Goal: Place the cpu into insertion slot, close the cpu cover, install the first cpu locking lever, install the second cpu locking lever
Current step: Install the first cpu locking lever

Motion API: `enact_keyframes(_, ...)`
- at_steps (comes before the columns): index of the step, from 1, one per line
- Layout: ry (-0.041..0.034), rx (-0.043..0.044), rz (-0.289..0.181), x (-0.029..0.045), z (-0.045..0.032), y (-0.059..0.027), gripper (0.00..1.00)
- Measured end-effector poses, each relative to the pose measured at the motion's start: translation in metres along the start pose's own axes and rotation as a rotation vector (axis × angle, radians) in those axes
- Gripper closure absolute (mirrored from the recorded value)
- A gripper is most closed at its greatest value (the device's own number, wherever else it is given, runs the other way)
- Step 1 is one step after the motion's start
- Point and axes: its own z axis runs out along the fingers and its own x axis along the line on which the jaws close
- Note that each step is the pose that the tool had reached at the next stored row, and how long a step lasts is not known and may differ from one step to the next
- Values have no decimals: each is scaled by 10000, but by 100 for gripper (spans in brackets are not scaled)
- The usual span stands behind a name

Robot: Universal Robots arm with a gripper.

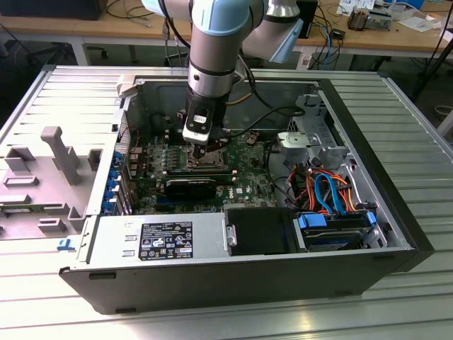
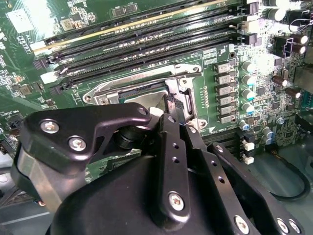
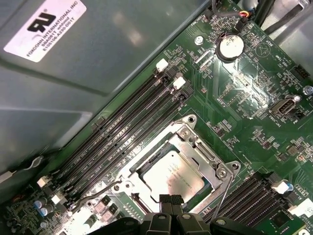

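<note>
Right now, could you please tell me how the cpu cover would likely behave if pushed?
The cpu cover looks like thin sheet metal, so probably light and slightly springy. It seems to lie flat around the cpu, so a push should hardly shift it.

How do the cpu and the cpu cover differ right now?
The cpu is a solid, dull grey square; the cpu cover is a shinier open frame. The cpu is smaller and sits inside the window; the cpu cover surrounds it. Both are square metal and appear to lie flat.
</note>
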Motion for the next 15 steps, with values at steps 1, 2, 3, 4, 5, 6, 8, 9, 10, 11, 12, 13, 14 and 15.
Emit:
enact_keyframes(1, -5, 8, -94, 0, 0, 0, 89)
enact_keyframes(2, -6, 11, -121, 0, 0, 0, 89)
enact_keyframes(3, -7, 12, -134, 0, 0, 0, 89)
enact_keyframes(4, -8, 14, -150, 0, 0, 0, 89)
enact_keyframes(5, -9, 17, -176, 0, 0, 0, 89)
enact_keyframes(6, -11, 18, -198, 0, 0, 0, 89)
enact_keyframes(8, -13, 22, -237, 0, 0, 0, 89)
enact_keyframes(9, -13, 24, -251, 0, 0, 0, 89)
enact_keyframes(10, -15, 25, -268, 0, 0, 0, 89)
enact_keyframes(11, -15, 26, -283, 0, 0, 0, 89)
enact_keyframes(12, -16, 28, -299, 0, 0, 0, 89)
enact_keyframes(13, -17, 29, -318, 0, 0, 0, 89)
enact_keyframes(14, -18, 31, -331, 0, 0, 0, 89)
enact_keyframes(15, -19, 32, -348, 0, 0, 0, 89)
